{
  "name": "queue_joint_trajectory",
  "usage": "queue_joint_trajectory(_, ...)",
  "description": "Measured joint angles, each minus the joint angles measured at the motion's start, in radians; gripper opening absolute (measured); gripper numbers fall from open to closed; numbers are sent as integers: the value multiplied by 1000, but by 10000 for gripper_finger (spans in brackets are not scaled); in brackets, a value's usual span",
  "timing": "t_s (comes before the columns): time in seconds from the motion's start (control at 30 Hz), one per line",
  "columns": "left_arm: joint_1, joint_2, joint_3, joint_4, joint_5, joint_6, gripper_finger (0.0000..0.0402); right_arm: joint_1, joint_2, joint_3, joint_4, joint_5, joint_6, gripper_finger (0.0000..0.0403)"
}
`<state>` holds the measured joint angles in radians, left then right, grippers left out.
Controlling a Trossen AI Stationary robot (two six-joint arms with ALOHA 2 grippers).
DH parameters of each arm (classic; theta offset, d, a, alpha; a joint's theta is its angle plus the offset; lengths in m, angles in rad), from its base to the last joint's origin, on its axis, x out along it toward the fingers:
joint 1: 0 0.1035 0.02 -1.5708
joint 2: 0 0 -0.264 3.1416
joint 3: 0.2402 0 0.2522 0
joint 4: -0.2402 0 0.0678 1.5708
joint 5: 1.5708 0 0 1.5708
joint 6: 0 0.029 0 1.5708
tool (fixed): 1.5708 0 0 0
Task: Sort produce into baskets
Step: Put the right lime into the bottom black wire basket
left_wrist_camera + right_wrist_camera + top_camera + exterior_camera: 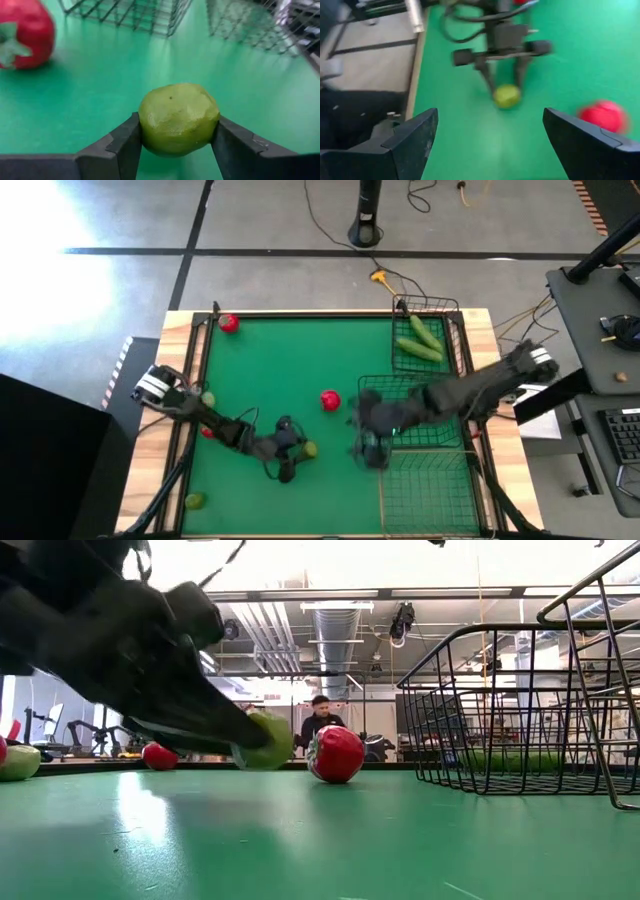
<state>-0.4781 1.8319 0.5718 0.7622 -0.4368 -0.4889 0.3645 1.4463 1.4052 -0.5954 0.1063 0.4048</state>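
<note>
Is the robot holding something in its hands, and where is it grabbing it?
The left hand pinches a small yellow-green fruit by its two opposite sides. The right hand is open and holds nothing.

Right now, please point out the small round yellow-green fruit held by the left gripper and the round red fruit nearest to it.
Small round yellow-green fruit (pixel 178 119): left wrist view, front face.
Round red fruit (pixel 330 400): high view, top.

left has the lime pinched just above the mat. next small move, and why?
Probably carry it toward the right gripper to hand it over: the left gripper has both fingers against the yellow-green fruit, which is held just above the green mat, with the baskets across the table.
</note>
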Motion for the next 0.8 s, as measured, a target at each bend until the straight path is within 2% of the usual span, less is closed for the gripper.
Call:
queue_joint_trajectory(0.2,-73,43,46,0,-26,8,197,118,187,111,22,25,89,354)
queue_joint_trajectory(0.47,-80,117,106,0,-13,1,258,149,417,242,22,22,179,354)
queue_joint_trajectory(0.63,-115,86,97,-3,1,5,292,143,510,338,-37,38,153,354)
queue_joint_trajectory(0.8,-147,-6,38,-12,1,-13,301,126,601,442,-103,52,107,354)
